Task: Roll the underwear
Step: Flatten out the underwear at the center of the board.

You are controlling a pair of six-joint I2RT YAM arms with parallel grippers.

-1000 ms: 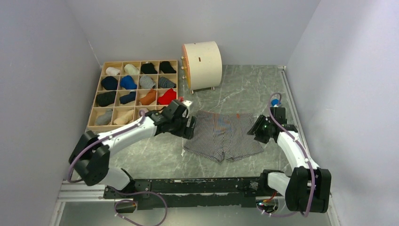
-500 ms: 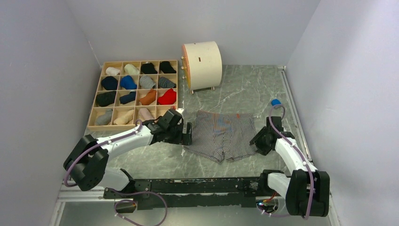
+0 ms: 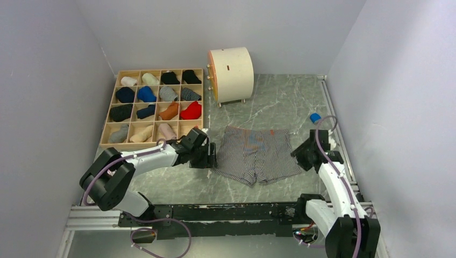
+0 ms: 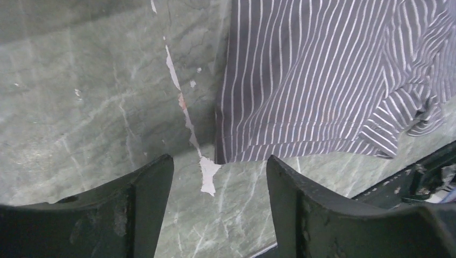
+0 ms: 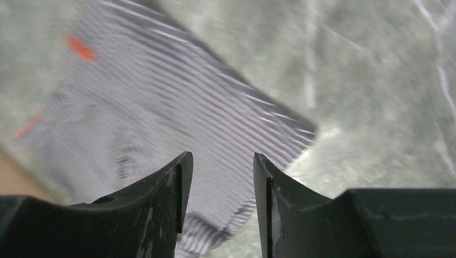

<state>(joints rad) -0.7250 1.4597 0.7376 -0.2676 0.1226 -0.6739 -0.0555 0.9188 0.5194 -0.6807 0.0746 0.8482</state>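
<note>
Grey striped underwear lay flat, unrolled — rolling not begun; left gripper and right gripper both gaped, empty.

Striped underwear flat on tbl

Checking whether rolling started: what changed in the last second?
Beside the striped underwear, the left gripper slid nearward to its left near corner; the right gripper shifted slightly by its right edge. Both open, holding nothing. Underwear and blue block stayed put.
</note>
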